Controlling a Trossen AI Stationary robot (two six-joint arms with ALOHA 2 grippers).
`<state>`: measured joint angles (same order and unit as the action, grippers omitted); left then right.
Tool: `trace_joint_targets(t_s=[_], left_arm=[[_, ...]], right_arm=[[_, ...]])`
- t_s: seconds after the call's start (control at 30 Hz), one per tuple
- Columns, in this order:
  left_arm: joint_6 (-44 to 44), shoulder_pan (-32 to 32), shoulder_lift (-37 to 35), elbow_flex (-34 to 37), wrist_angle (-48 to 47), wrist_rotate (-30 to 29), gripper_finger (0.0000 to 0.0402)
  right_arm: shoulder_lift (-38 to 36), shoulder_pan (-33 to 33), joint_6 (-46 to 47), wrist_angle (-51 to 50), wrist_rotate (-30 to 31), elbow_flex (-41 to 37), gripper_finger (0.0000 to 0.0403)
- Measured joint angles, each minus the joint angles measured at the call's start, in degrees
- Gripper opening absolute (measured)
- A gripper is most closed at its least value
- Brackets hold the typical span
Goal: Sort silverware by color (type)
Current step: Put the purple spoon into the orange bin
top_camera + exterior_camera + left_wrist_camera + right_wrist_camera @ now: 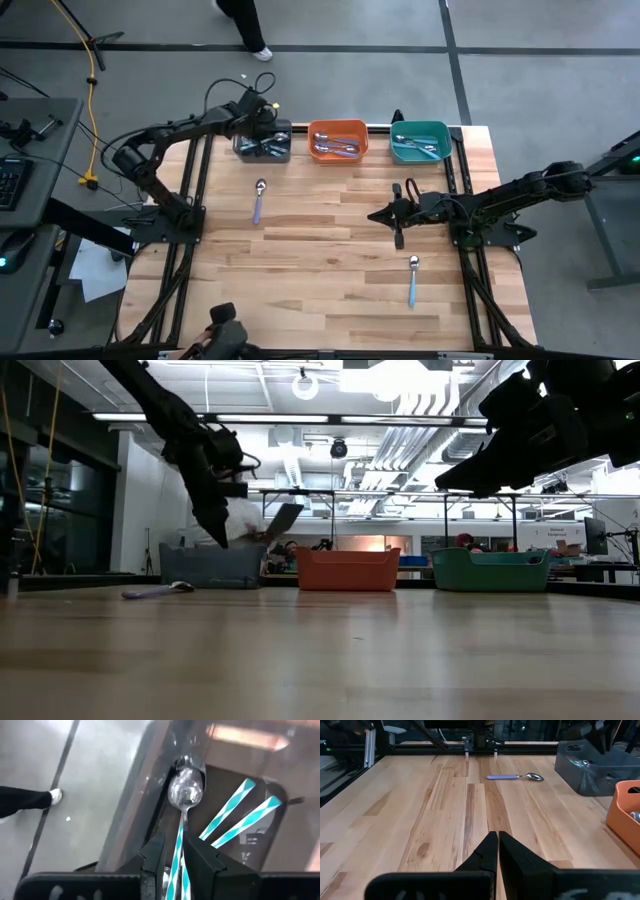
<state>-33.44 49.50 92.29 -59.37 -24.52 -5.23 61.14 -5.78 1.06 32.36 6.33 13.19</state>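
Note:
My left gripper hangs over the grey bin at the far left, its fingers open and pointing steeply down. A spoon with a teal-and-white striped handle runs between them, its silver bowl low against the bin's inner wall. Two more striped handles lie in the bin. On the table lie a lavender-handled spoon and a blue-handled spoon. My right gripper is shut and hovers above the table's middle right, touching nothing. My left gripper has the striped handle running lengthwise between its two fingers, which come from above. A narrow gap shows beside the handle, and I cannot tell whether a finger touches it. The spoon points bowl-down into the grey bin.
An orange bin and a teal bin, both with spoons inside, stand to the right of the grey bin along the far edge. Bare wood spreads across the table's middle and near side. A person's legs show on the floor beyond the table.

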Motion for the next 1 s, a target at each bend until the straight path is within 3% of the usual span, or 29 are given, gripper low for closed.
trace_joint_targets(t_s=[0.23, 0.37, 0.57, 0.7, 0.87, 1.0], left_arm=[[5.55, -3.30, -7.89, 2.18, 1.17, 0.57, 0.0028], [9.88, -7.25, -12.55, 7.10, 5.86, 2.00, 0.0004], [16.95, -16.13, -18.59, 16.53, 13.86, 2.21, 0.0005], [25.91, -23.00, -20.51, 18.72, 9.46, 2.19, 0.0005], [43.76, -33.30, -20.78, 19.04, 2.05, 0.54, 0.0010], [55.45, -41.87, -20.78, 19.04, -4.14, -8.04, 0.0039]], right_arm=[[0.02, 0.00, 0.22, -0.52, 0.04, 0.00, 0.0000], [0.02, 0.00, 0.44, -1.02, 2.41, 0.00, 0.0000], [0.02, 0.02, 1.68, -2.51, 4.66, 0.00, 0.0000], [0.02, 0.02, 1.55, -2.56, 4.68, 0.00, 0.0000], [0.02, 0.02, 1.53, -2.56, 4.72, 0.00, 0.0000], [0.02, 0.04, 1.53, -2.58, 4.72, 0.00, 0.0000]])
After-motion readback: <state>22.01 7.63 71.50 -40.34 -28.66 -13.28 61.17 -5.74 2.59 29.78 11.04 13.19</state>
